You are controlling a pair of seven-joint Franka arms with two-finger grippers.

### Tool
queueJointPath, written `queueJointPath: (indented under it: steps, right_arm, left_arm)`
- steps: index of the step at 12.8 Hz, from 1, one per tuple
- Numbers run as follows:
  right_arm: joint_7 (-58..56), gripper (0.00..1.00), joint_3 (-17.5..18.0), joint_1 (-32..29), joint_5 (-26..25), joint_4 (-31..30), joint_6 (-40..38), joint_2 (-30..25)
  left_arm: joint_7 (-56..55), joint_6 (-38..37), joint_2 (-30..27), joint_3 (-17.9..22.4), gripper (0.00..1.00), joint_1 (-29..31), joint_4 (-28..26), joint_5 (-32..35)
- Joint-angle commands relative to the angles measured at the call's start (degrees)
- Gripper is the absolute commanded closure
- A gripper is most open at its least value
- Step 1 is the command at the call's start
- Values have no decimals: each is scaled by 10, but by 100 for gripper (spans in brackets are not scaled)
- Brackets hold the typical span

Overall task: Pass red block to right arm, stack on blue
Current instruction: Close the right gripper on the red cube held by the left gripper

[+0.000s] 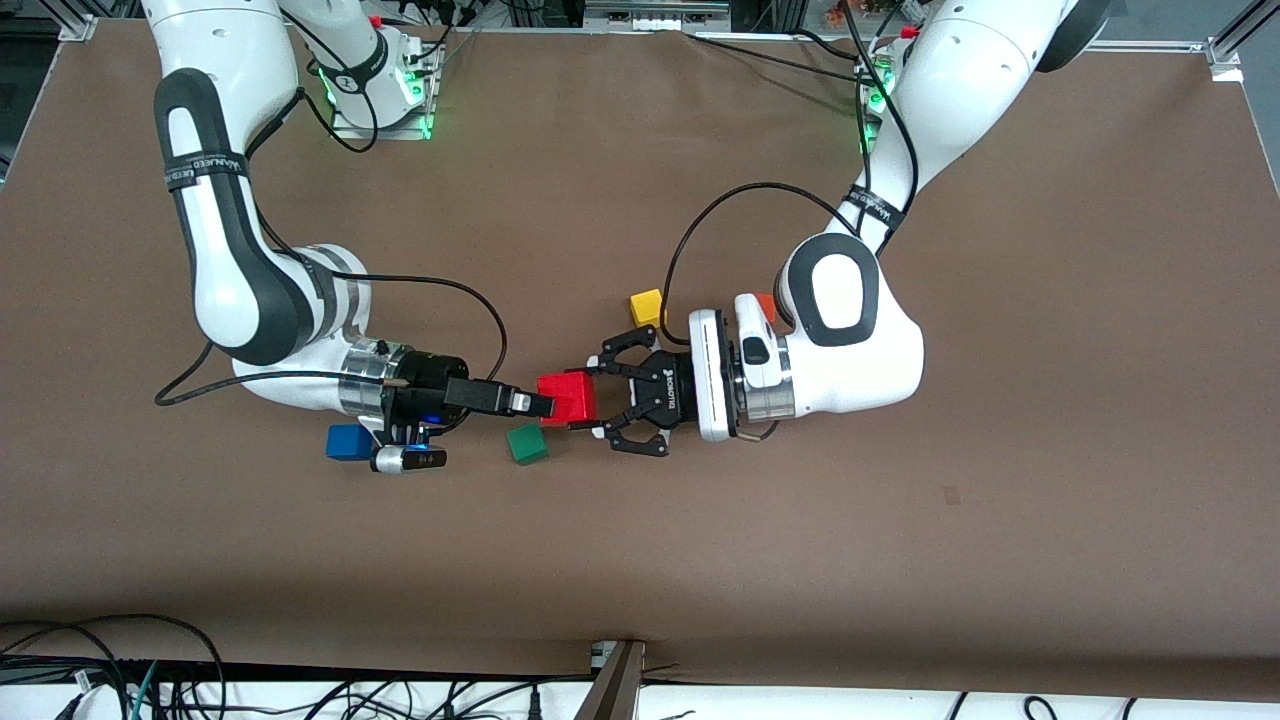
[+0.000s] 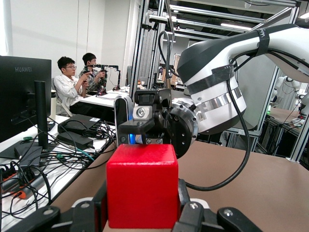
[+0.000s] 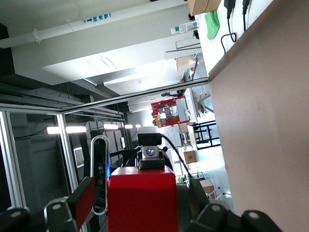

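The red block (image 1: 567, 397) (image 2: 142, 186) (image 3: 141, 200) hangs in the air over the middle of the table, just above the green cube. My left gripper (image 1: 593, 400) (image 2: 142, 210) is shut on it, with a black linkage finger pressed against each side. My right gripper (image 1: 545, 401) (image 3: 142, 208) faces it from the right arm's end. Its slim fingers reach along the block's sides, and a gap still shows at one pad, so it stands open. The blue cube (image 1: 347, 441) lies on the table beside the right arm's wrist, partly covered by it.
A green cube (image 1: 526, 444) lies on the table just below the held block. A yellow cube (image 1: 647, 307) sits next to the left arm's wrist, and an orange cube (image 1: 765, 305) peeks out from under that arm. Cables trail over the brown table (image 1: 1050, 450).
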Motion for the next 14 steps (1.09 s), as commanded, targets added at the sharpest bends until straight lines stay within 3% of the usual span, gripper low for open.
queueJointPath:
  steps: [1, 8, 13, 14]
  right_arm:
    - [3, 19, -2, -1, 12, -4, -2, -8]
    - [3, 44, -2, -2, 12, -4, -3, -8]
    - [3, 84, -2, -5, 12, -4, -5, -8]
    - [3, 92, -2, -5, 12, -4, -5, -8]
  left_arm:
    - [11, 3, 11, 5, 100, -7, 22, -23]
    - [10, 4, 11, 5, 100, -7, 22, -23]
    - [10, 4, 11, 5, 100, -7, 22, -23]
    - [5, 4, 11, 6, 70, -7, 21, -23]
